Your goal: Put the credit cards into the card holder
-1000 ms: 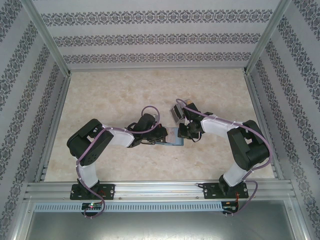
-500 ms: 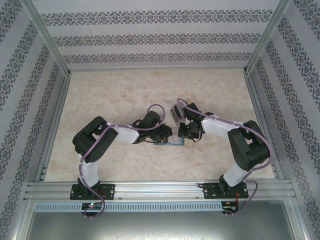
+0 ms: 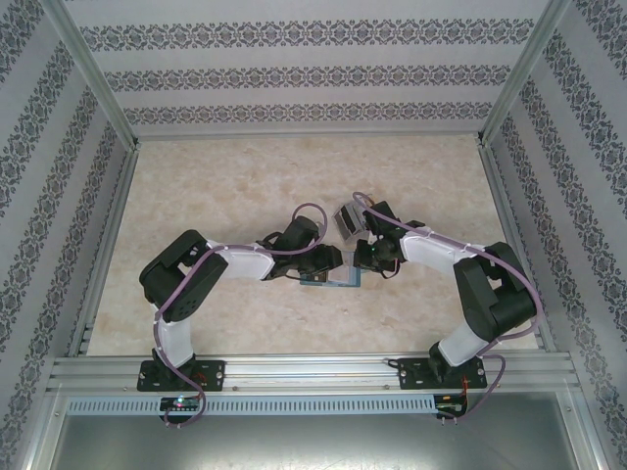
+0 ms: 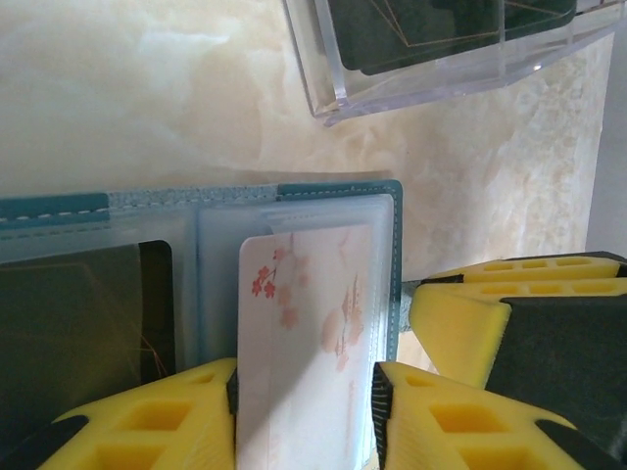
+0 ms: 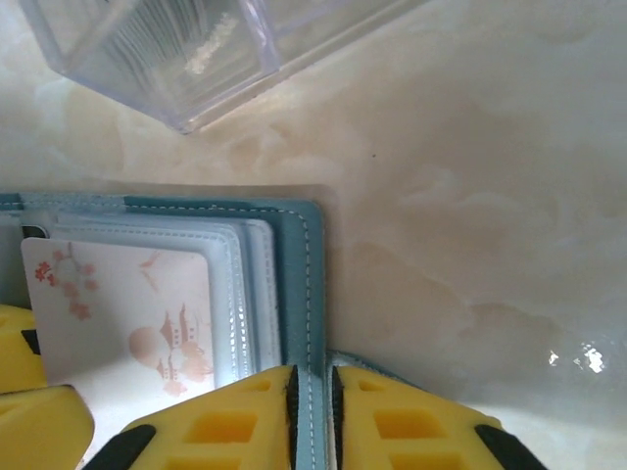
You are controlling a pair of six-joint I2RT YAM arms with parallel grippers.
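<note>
- Since a second ago, the left arm has reached further right, bringing the left gripper (image 3: pixel 328 266) up to the near-left side of the card holder (image 3: pixel 338 281), and its jaws have spread.
- On the left wrist view the left gripper (image 4: pixel 306 372) stands with its yellow fingers (image 4: pixel 147 421) apart, one on each long side of a whitish card (image 4: pixel 304 323). Whether they press on its edges I cannot tell.
- Left of that card, a dark card (image 4: pixel 78 323) sits behind a clear pocket of the holder.
- The whitish card, printed with pink blossoms, lies partly tucked into the rightmost pocket, its near end sticking out towards the fingers.
- The card holder (image 4: pixel 338 186) lies open and flat on the marbled table (image 4: pixel 147 98), between the two grippers at mid-table.
- The right gripper (image 5: pixel 310 377) is closing on the teal right edge of the card holder (image 5: pixel 294 255), its fingers still slightly apart astride the cover. The whitish card (image 5: pixel 127 304) shows to its left.
- Beyond the holder and apart from it stands a clear box (image 4: pixel 431 59), with a second dark card (image 4: pixel 421 20) inside.
</note>
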